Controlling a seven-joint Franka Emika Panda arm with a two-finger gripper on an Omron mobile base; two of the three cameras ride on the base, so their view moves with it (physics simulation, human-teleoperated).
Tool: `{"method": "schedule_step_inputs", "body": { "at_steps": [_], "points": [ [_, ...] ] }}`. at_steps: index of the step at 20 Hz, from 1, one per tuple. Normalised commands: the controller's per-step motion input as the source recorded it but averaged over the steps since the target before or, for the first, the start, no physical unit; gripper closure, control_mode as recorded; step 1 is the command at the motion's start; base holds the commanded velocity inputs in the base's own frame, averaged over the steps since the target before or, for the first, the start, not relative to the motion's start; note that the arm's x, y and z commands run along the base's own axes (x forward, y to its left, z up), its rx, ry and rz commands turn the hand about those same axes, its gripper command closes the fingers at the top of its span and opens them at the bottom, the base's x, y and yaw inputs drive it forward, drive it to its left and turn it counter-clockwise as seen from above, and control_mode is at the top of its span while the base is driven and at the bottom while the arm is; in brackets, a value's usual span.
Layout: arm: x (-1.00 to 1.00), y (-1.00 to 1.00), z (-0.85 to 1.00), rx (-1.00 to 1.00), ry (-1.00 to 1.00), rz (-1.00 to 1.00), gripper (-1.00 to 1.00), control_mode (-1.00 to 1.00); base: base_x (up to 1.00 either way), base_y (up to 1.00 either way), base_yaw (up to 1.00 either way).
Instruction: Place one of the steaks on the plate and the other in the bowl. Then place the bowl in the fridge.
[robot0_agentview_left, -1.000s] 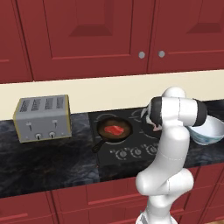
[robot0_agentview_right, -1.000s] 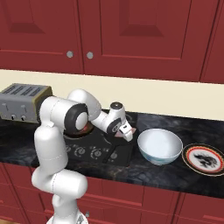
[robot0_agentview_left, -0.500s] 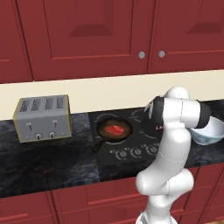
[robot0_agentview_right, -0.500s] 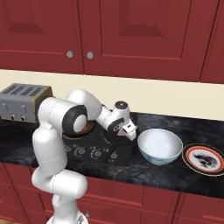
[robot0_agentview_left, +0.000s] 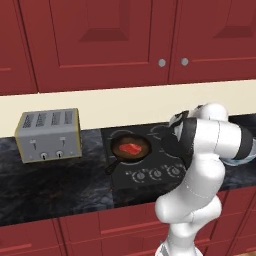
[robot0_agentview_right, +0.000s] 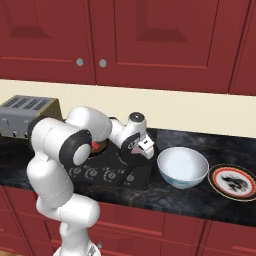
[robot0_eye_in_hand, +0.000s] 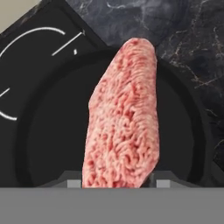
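A pink steak (robot0_eye_in_hand: 124, 118) lies lengthwise between my two fingertips (robot0_eye_in_hand: 75, 183) over a dark frying pan (robot0_eye_in_hand: 48, 131). My gripper (robot0_eye_in_hand: 118, 181) is shut on its near end. In the right base view the gripper (robot0_agentview_right: 145, 152) hangs low at the right side of the stove. A second, redder steak (robot0_agentview_left: 131, 149) rests in another dark pan (robot0_agentview_left: 120, 156) on the left burner. Just right of the hand stands the white bowl (robot0_agentview_right: 182, 166), and the patterned plate (robot0_agentview_right: 234, 181) sits beyond it. The fridge is out of view.
A silver toaster (robot0_agentview_left: 48, 134) stands on the dark counter left of the black stove (robot0_agentview_left: 150, 172), which has a row of knobs along its front. Red cabinets run above and below the counter.
The fingers have drawn in slightly on the pink steak. The hand has barely shifted over the pan, and the bowl, plate and other steak are unmoved.
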Motion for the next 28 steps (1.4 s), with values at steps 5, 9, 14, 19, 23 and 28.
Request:
{"method": "schedule_step_inputs", "body": {
  "at_steps": [5, 9, 14, 19, 23, 28],
  "points": [
    [-0.52, 0.11, 0.38, 0.0, -0.03, 0.0, 1.0, -1.0, 0.0, 0.0, 0.0],
    [-0.51, 0.07, 0.46, 0.0, -0.01, -0.03, 1.0, -1.0, 0.0, 0.0, 0.0],
    [-0.44, 0.03, 0.25, 0.0, 0.0, -0.03, 1.0, -1.0, 0.0, 0.0, 0.0],
    [-0.38, 0.0, 0.34, 0.0, 0.0, 0.0, 1.0, -1.0, 0.0, 0.0, 0.0],
    [-0.24, 0.0, 0.33, 0.0, 0.0, 0.0, 1.0, -1.0, 0.0, 0.0, 0.0],
    [-0.15, -0.25, 0.2, 0.0, 0.0, -0.03, 1.0, -1.0, 0.0, 0.0, 0.0]
  ]
}}
